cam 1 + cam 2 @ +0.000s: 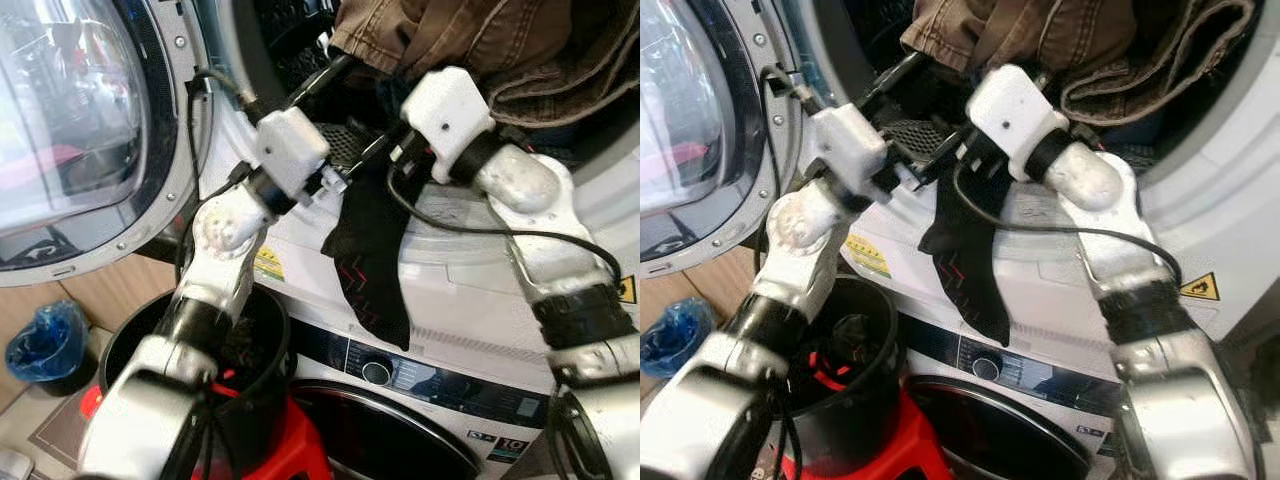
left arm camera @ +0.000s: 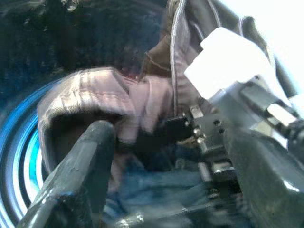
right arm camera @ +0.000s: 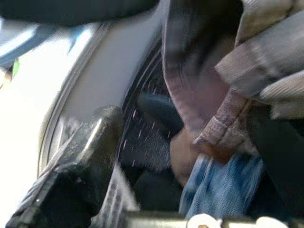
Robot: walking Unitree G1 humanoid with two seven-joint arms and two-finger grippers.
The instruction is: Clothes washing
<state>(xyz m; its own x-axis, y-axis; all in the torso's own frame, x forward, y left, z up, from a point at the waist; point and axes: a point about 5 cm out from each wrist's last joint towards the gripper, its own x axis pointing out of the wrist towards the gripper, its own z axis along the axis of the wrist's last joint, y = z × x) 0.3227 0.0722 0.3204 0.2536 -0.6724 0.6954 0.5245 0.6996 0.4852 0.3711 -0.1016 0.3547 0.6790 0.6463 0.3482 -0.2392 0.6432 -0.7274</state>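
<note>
Left eye view is showing both arms reaching up into the open mouth of the upper washing machine, in the upper middle of the frame. The left gripper is pointing up and to the right, with its black fingers going under the brown trousers at the top of the frame; whether these fingers are spread or pressed together I cannot tell, because the cloth is hiding the tips. In the left wrist view one black finger is lying just beside a folded plaid cloth, with blue denim below it.

The right gripper is sitting just right of the left one, at the lower rim of the drum opening. Its fingers are hidden by the white wrist block, so their state I also cannot tell. In the right wrist view one finger is lying along the grey door seal.

A black garment with red marks is hanging down from the rim, between the two grippers. Its long axis is running nearly vertical, and its narrow end is pointing down toward the control panel of the lower machine.

At the upper left the round glass door is standing open. At the lower left a black bucket is standing on a red stool, behind the left arm.
</note>
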